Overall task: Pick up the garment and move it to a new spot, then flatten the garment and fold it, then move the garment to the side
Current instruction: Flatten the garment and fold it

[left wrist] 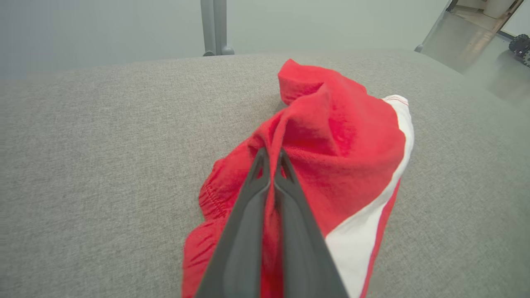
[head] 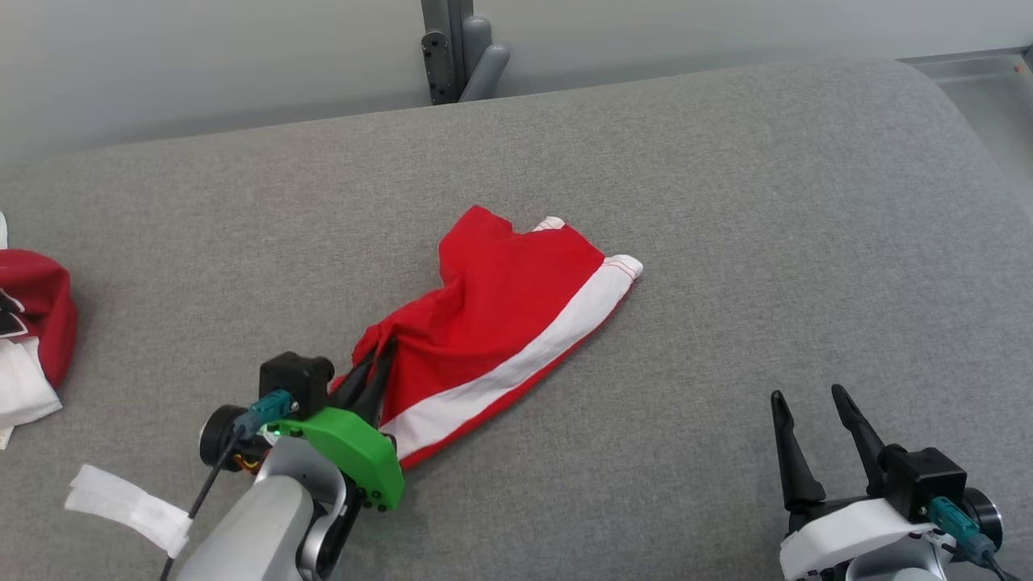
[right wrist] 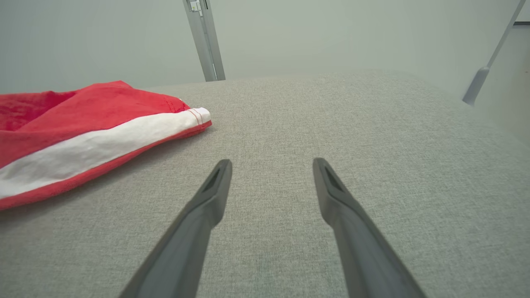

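Note:
The garment is a pair of red shorts with a white side stripe, lying crumpled in the middle of the grey cushioned surface. My left gripper is shut on a fold of red cloth at the garment's near left end; in the left wrist view the garment bunches up between the closed fingers of the left gripper. My right gripper stands open at the lower right, well clear of the cloth. In the right wrist view the right gripper points at bare fabric, with the garment off to its left.
Another red and white piece of clothing lies at the far left edge. A strip of white tape or paper lies near my left forearm. A grey metal post rises behind the surface. The surface curves down at the right.

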Available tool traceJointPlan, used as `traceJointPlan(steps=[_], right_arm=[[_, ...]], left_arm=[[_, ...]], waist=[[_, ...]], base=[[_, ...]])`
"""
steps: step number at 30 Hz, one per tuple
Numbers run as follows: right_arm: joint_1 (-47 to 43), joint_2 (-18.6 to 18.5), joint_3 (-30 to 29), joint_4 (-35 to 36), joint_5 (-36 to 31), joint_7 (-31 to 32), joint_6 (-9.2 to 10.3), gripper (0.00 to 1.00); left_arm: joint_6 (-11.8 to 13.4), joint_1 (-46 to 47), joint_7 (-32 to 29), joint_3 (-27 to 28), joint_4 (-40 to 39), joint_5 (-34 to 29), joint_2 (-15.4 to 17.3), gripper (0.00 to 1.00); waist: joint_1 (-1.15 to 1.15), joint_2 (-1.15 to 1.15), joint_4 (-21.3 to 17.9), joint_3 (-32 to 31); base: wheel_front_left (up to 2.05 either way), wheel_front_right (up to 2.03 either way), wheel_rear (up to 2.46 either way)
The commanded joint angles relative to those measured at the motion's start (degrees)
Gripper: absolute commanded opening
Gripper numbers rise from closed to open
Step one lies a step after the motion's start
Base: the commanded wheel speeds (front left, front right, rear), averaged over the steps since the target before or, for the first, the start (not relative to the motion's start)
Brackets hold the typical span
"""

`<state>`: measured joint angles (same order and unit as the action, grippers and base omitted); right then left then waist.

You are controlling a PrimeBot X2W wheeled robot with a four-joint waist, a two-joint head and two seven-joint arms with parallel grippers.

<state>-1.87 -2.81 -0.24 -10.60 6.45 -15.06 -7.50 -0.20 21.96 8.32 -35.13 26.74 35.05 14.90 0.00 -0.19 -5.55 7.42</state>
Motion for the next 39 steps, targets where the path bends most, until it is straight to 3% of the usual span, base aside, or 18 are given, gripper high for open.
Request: traceJointPlan(steps=[1, 6, 7, 9, 10, 11, 15, 19, 24, 29, 33, 39], right_arm=[[0.51, -0.17, 0.21, -0.16, 0.39, -0.17, 0.02, 1.0], [1.15, -0.17, 0.73, -0.64, 0.96, -0.17, 0.02, 1.0], [1.11, -0.17, 0.73, -0.77, 1.07, -0.17, 0.02, 1.0], [0.88, -0.17, 0.6, -0.93, 1.09, -0.17, 0.02, 1.0], [0.74, -0.17, 0.53, -0.98, 1.12, -0.17, 0.02, 1.0], [0.54, -0.17, 0.42, -0.98, 1.13, -0.17, 0.02, 1.0], [-0.22, -0.19, -0.02, -1.04, 0.82, -0.17, 0.02, 1.0], [-1.06, -0.17, -0.98, -0.4, 0.2, -0.17, 0.02, 1.0], [-1.96, -0.16, -3.04, 1.17, -0.69, -0.17, 0.02, 1.0], [-3.06, -0.17, -4.93, 2.75, -1.44, -0.17, 0.02, 1.0], [-3.74, -0.17, -6.05, 3.35, -1.76, -0.17, 0.02, 1.0], [-4.63, -0.17, -7.05, 3.0, -2.67, -0.17, 0.02, 1.0]], left_arm=[[-0.54, 1.6, 0.26, 0.19, 1.25, -0.54, 0.05, 0.0], [-3.06, 3.64, 0.39, -1.32, 7.32, -0.99, -0.19, 0.0], [-3.38, 3.75, 0.92, -1.34, 8.51, -0.91, -0.4, 0.09], [-3.8, 3.81, 2.27, -1.34, 10.45, -0.67, -0.75, 0.47], [-3.92, 3.76, 2.97, -1.22, 11.33, -0.55, -0.93, 0.89], [-3.88, 3.63, 3.48, -1.14, 12.09, -0.38, -1.14, 1.0], [-3.39, 2.06, 5.69, 0.32, 12.93, 0.33, -1.58, 1.0], [-2.02, -1.18, 6.86, 3.57, 8.8, 0.42, -1.04, 1.0], [0.83, -9.72, 6.78, 10.63, -3.93, -2.88, -0.63, 1.0], [2.6, -19.78, 6.81, 16.54, -15.01, -8.07, -2.55, 1.0], [2.0, -24.95, 6.82, 19.3, -18.68, -11.11, -3.83, 1.0], [-0.88, -31.01, 6.83, 24.09, -21.32, -16.88, -6.7, 1.0]], waist=[[0.0, 0.19, -0.23, 0.28], [0.0, 0.19, -1.09, 0.83], [0.0, 0.19, -1.29, 0.85], [0.0, 0.19, -1.55, 0.83], [0.0, 0.19, -1.61, 0.76], [0.0, 0.19, -1.63, 0.66], [0.0, 0.19, -1.6, -0.23], [0.0, 0.19, -1.01, -1.79], [0.0, 0.19, 0.65, -3.7], [0.0, 0.19, 2.84, -5.74], [0.0, 0.19, 4.29, -6.62], [0.0, 0.19, 6.72, -7.77]], base=[[0.0, 0.0, 0.0], [0.0, 0.0, 0.0], [0.0, 0.0, 0.0], [0.0, 0.0, 0.0], [0.0, 0.0, 0.0], [0.0, 0.0, 0.0], [0.0, 0.0, 0.0], [0.0, 0.0, 0.0], [0.0, 0.0, 0.0], [0.0, 0.0, 0.0], [0.0, 0.0, 0.0], [0.0, 0.0, 0.0]])
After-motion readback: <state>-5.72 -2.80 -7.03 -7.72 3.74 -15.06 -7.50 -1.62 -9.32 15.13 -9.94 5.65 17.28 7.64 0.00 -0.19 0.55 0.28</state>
